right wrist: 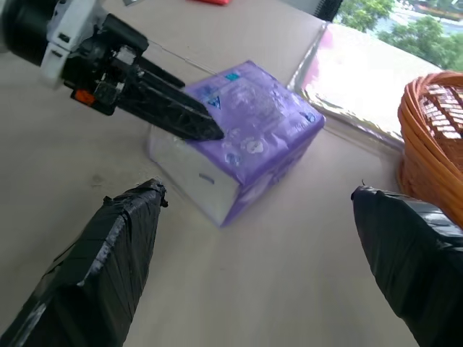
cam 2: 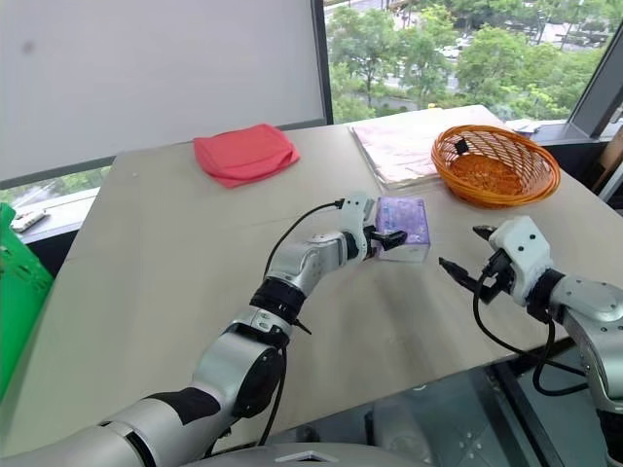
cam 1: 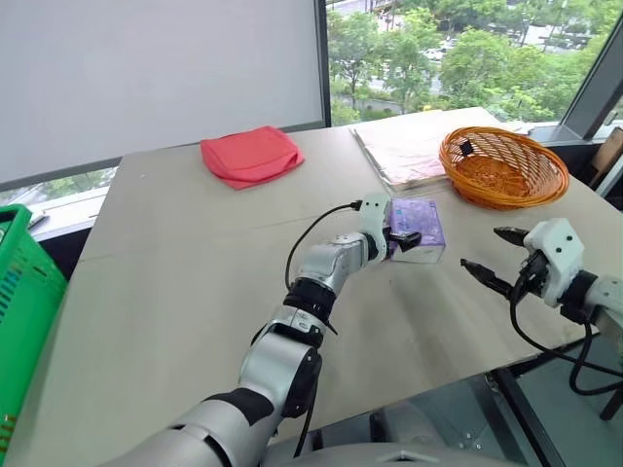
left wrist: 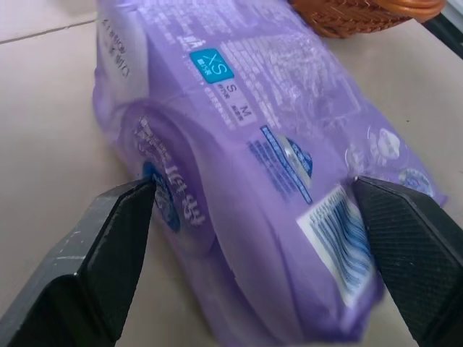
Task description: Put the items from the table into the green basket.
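Left gripper straddles the purple pack on the table, fingers spread, not yet clamped. Right gripper waits nearby, unclenched and empty. Nothing appears delivered to the green basket far left.

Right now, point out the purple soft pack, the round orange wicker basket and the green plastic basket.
Purple rectangular soft pack [cam 1: 421, 222], left eye view, top face.
Round orange wicker basket [cam 1: 458, 156], left eye view, near rim.
Bright green plastic basket [cam 1: 29, 282], left eye view, slotted side.
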